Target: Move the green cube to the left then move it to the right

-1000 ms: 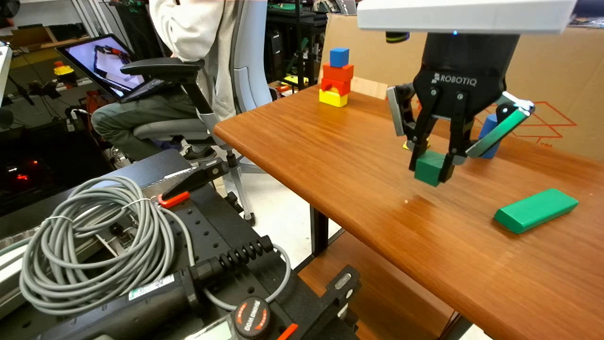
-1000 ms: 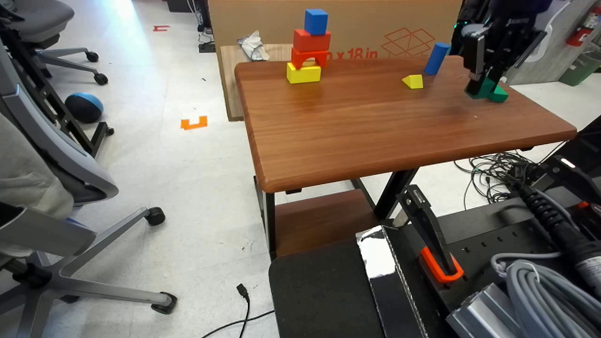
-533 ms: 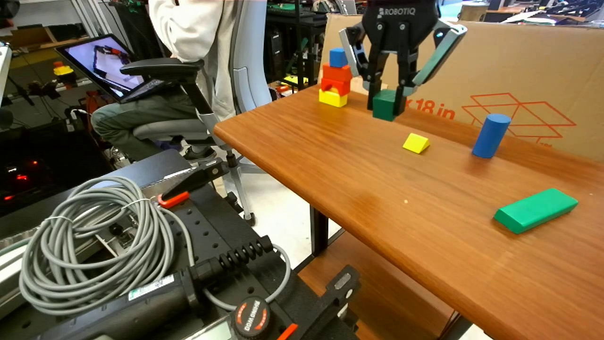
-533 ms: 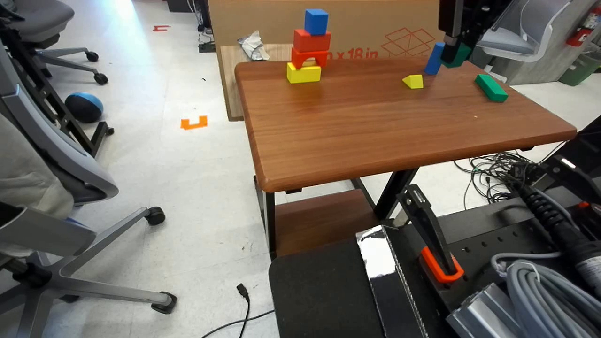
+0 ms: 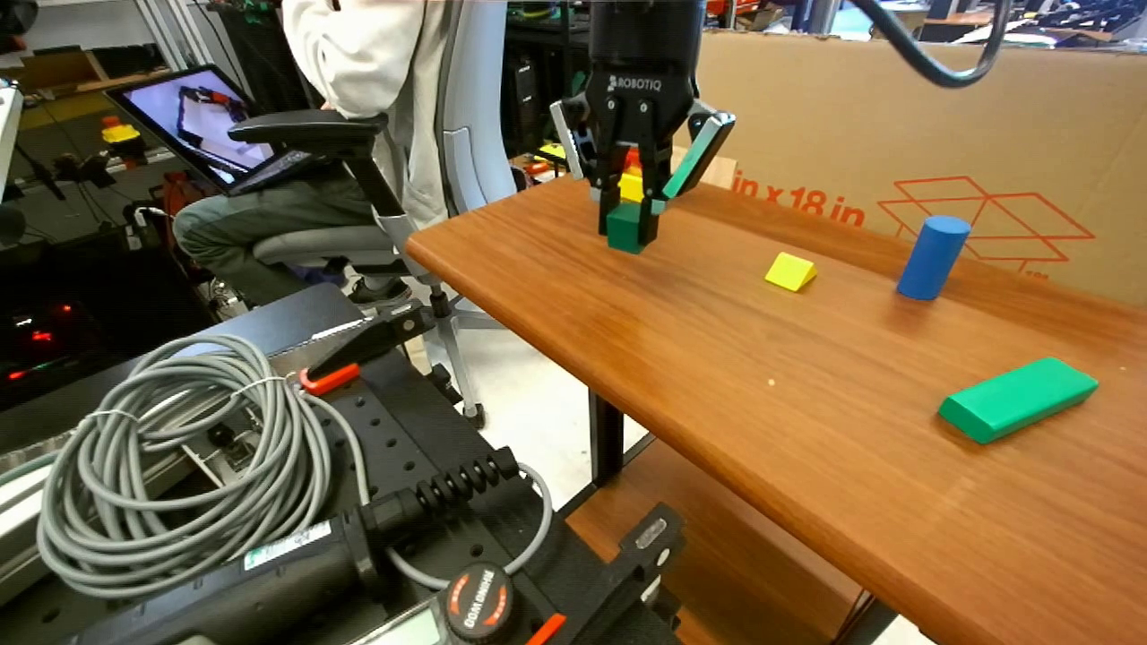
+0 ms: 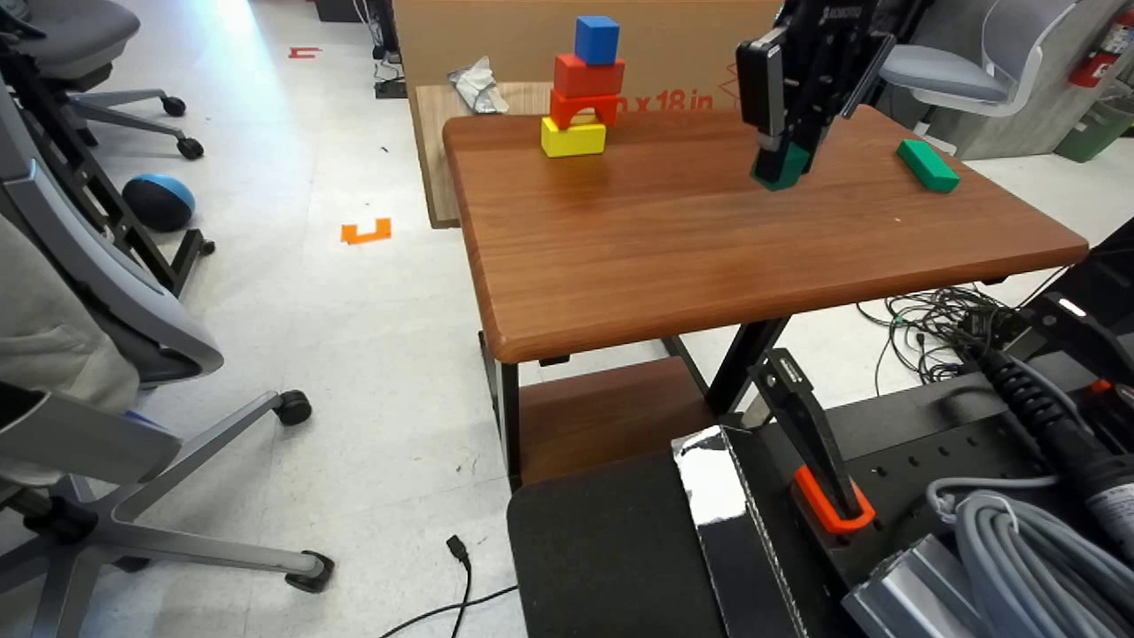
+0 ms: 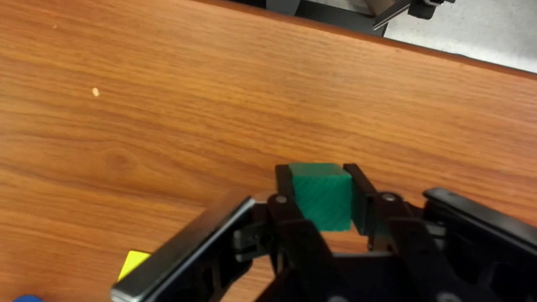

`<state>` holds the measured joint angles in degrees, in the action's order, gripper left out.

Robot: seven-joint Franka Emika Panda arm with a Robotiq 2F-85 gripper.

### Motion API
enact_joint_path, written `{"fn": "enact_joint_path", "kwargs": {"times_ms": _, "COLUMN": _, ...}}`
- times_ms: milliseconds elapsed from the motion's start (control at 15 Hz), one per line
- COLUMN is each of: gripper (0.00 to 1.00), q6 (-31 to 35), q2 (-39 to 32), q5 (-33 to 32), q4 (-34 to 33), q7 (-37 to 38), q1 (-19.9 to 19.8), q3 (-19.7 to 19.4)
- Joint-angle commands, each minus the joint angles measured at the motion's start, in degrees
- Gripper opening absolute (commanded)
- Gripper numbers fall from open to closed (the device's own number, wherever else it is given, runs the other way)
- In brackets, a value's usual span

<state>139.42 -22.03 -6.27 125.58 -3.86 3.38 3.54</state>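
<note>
Right at the tip of the pincer [image 7: 321, 188], the green cube [image 7: 322, 201], tight in its two-sided clamp

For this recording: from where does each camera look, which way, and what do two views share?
In an exterior view: camera above a coiled cable, facing across the table toward cardboard; the hand shows.
In an exterior view: camera above a clamp, facing down across table and pale floor; hand at upper right.
Wrist view: mounted by the hand, facing down past fingers gripping the green cube to the table.
Both exterior views share the long green block.
</note>
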Motion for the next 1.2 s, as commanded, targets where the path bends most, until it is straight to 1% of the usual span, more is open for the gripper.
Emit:
{"fn": "enact_joint_path", "kwargs": {"times_ms": 0, "gripper": 0.09, "q6": -2.5, "q2": -4.2, "q5": 0.5, "q4": -3.9, "q7": 1.2, "q1": 1.3, "q3": 0.2}}
{"fn": "enact_joint_path", "kwargs": {"times_ms": 333, "gripper": 0.09, "q6": -3.4, "q2": -9.3, "q5": -0.1, "q4": -7.5, "q7": 2.5, "q1": 2.7, "q3": -0.1}}
{"fn": "enact_joint_path", "kwargs": {"times_ms": 467, "gripper": 0.09, "q6": -3.9, "q2": -9.8, "q5": -0.3, "q4": -8.3, "q7": 2.8, "q1": 3.1, "q3": -0.2}}
{"fn": "enact_joint_path", "kwargs": {"times_ms": 533, "gripper": 0.59, "q6": -4.1, "q2": -9.7, "q5": -0.7, "q4": -8.2, "q7": 3.1, "q1": 3.3, "q3": -0.4}}
{"fn": "enact_joint_path", "kwargs": {"times_ms": 600, "gripper": 0.60, "q6": -4.1, "q2": -8.9, "q5": -0.7, "q4": -7.7, "q7": 2.7, "q1": 3.3, "q3": -0.2}}
{"fn": "enact_joint_path", "kwargs": {"times_ms": 667, "gripper": 0.64, "q6": -3.4, "q2": -8.2, "q5": -0.8, "q4": -6.9, "q7": 2.5, "q1": 3.4, "q3": -0.1}}
{"fn": "enact_joint_path", "kwargs": {"times_ms": 867, "gripper": 0.88, "q6": -0.4, "q2": -3.7, "q5": -0.7, "q4": -2.2, "q7": 0.9, "q1": 3.1, "q3": 0.6}}
{"fn": "enact_joint_path", "kwargs": {"times_ms": 1000, "gripper": 0.99, "q6": 1.9, "q2": 0.1, "q5": -0.1, "q4": 1.4, "q7": -0.1, "q1": 2.5, "q3": 1.2}}
{"fn": "enact_joint_path", "kwargs": {"times_ms": 1133, "gripper": 1.00, "q6": 2.1, "q2": 3.4, "q5": 0.4, "q4": 3.7, "q7": -0.8, "q1": 2.3, "q3": 1.5}}
